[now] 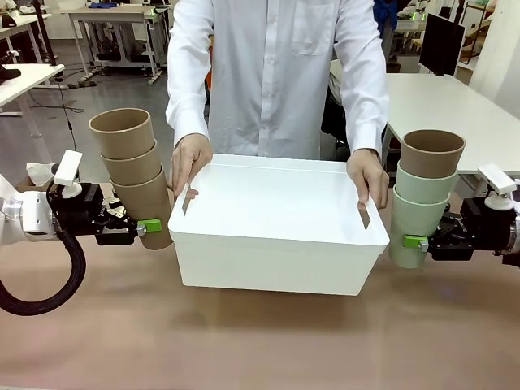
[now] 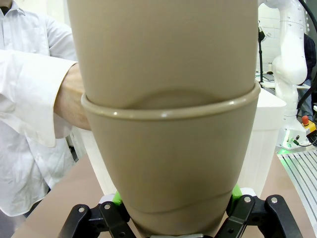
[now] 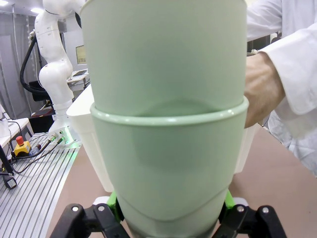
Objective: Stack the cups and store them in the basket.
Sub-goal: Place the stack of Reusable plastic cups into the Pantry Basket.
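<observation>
While person [image 1: 276, 73] holds basket [image 1: 276, 244], left jaws, right jaws, held level, clamp cups [image 1: 138, 175].

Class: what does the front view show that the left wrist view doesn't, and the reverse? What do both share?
Front view: the right gripper shut on a stack of two mint green tumblers topped by a brown one. Left wrist view: a red, yellow-based button. Both: the left gripper shut on stacked brown tumblers, the white plastic basket, the person's hand on its rim.
</observation>
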`<act>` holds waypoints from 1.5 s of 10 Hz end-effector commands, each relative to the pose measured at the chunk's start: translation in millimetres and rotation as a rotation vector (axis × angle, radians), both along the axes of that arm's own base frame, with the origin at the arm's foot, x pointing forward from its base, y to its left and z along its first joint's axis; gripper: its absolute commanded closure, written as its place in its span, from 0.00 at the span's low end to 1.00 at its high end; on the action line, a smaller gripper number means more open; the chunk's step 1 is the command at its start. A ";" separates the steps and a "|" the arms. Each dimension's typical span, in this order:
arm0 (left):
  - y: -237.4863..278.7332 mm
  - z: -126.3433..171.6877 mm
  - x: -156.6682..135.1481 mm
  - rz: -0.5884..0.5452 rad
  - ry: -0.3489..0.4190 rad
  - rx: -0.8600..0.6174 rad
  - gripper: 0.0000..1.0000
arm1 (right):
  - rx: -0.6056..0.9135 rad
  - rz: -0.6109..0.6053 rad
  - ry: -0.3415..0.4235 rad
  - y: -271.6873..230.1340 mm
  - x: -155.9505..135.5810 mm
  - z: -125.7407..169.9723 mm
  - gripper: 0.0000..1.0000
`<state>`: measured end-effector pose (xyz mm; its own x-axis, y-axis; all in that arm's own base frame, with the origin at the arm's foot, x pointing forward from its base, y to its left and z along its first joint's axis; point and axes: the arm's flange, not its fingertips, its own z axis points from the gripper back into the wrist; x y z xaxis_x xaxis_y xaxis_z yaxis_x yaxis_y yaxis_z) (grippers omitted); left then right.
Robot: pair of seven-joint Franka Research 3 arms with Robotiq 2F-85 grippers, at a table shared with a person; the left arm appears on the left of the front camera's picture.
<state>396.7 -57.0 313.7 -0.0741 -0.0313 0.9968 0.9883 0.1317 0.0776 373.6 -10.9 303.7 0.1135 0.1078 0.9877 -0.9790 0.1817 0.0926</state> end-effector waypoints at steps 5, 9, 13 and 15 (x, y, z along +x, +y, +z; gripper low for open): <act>0.1 3.3 -0.8 -0.006 -0.012 -0.003 0.17 | -0.001 -0.002 -0.009 0.4 0.7 3.2 0.16; 0.1 3.3 -0.8 -0.006 -0.012 -0.003 0.17 | -0.001 -0.002 -0.009 0.4 0.7 3.2 0.16; 0.1 3.3 -0.8 -0.006 -0.012 -0.003 0.17 | -0.001 -0.002 -0.009 0.4 0.7 3.2 0.16; 0.1 3.3 -0.8 -0.006 -0.012 -0.003 0.17 | 0.050 0.004 -0.012 2.8 -8.1 18.9 0.16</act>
<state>396.7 -57.0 313.7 -0.0741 -0.0313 0.9968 0.9883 0.1317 0.0776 373.2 -10.4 305.2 0.1110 0.1000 0.9888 -0.9799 0.1771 0.0921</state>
